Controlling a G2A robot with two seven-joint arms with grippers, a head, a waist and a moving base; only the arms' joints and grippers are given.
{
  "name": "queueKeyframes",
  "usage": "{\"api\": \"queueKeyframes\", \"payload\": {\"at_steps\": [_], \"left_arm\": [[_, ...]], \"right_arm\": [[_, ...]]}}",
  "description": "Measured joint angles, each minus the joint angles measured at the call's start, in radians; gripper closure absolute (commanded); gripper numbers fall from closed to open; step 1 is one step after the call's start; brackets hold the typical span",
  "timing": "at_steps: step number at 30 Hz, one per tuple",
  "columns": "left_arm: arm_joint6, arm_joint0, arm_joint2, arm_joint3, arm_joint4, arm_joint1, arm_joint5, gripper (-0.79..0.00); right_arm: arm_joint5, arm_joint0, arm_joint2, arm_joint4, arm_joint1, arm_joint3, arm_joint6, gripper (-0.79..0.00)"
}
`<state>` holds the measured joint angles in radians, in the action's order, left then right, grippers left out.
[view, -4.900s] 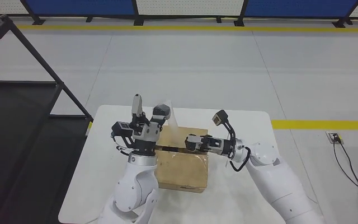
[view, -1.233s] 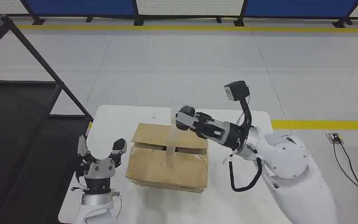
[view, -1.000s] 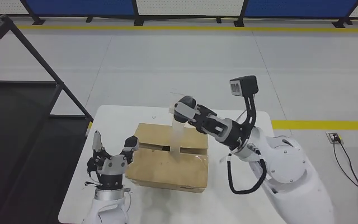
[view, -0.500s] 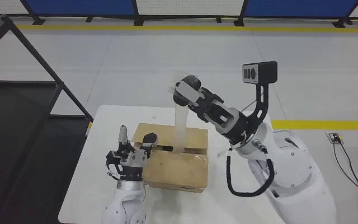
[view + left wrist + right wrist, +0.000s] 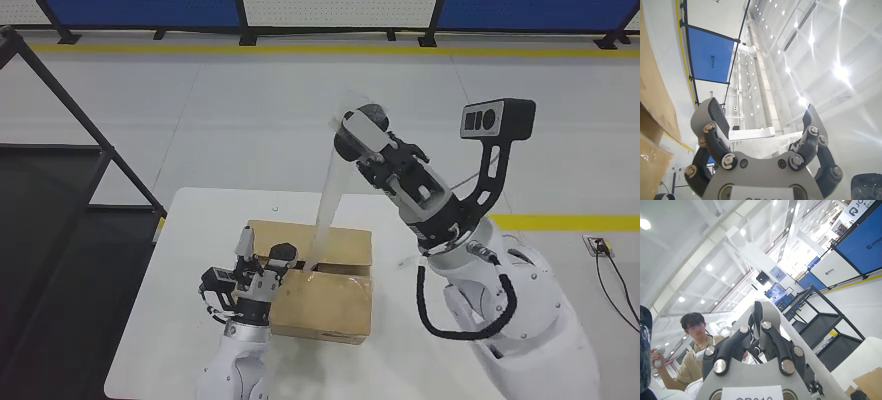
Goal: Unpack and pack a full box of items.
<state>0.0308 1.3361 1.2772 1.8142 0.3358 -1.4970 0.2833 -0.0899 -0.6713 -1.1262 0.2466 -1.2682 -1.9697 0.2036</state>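
A brown cardboard box (image 5: 325, 290) lies on the white table (image 5: 180, 290); its edge also shows in the left wrist view (image 5: 651, 85) and a corner in the right wrist view (image 5: 868, 380). My right gripper (image 5: 350, 128) is high above the box's far side, shut on a long strip of clear plastic (image 5: 327, 210) that runs down into the box's open top. In the right wrist view the gripper (image 5: 755, 313) pinches the plastic strip (image 5: 791, 328). My left gripper (image 5: 262, 252) is at the box's left end, open and pointing upward, with nothing between its fingers (image 5: 764, 115).
A black metal rack (image 5: 50, 230) stands off the table's left side. Bare tabletop lies left of and behind the box. A yellow floor line (image 5: 560, 222) runs to the right.
My right gripper has risen up and to the right, drawing the plastic strip further out of the box. My left arm has moved right, from the table's left part to the box's left end.
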Motion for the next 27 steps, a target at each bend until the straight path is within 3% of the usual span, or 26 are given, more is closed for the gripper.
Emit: {"api": "queueKeyframes", "payload": {"at_steps": [9, 13, 19, 27], "left_arm": [[0.048, -0.015, -0.056, -0.095, -0.345, -0.002, 0.196, -0.785], [0.124, -0.019, -0.056, -0.113, -0.518, -0.004, 0.267, -0.785], [0.235, -0.047, -0.066, -0.143, -0.786, -0.008, 0.275, -0.785], [0.212, -0.054, -0.098, -0.156, -0.761, -0.011, 0.31, -0.785]], "right_arm": [[0.047, 0.031, 0.001, 0.092, -0.023, 0.003, -0.106, 0.0], [0.064, 0.042, 0.004, 0.102, -0.03, 0.008, -0.114, 0.0], [0.07, 0.048, 0.003, 0.118, -0.039, 0.014, -0.107, 0.0], [0.076, 0.045, -0.006, 0.12, -0.047, 0.012, -0.107, 0.0]]}}
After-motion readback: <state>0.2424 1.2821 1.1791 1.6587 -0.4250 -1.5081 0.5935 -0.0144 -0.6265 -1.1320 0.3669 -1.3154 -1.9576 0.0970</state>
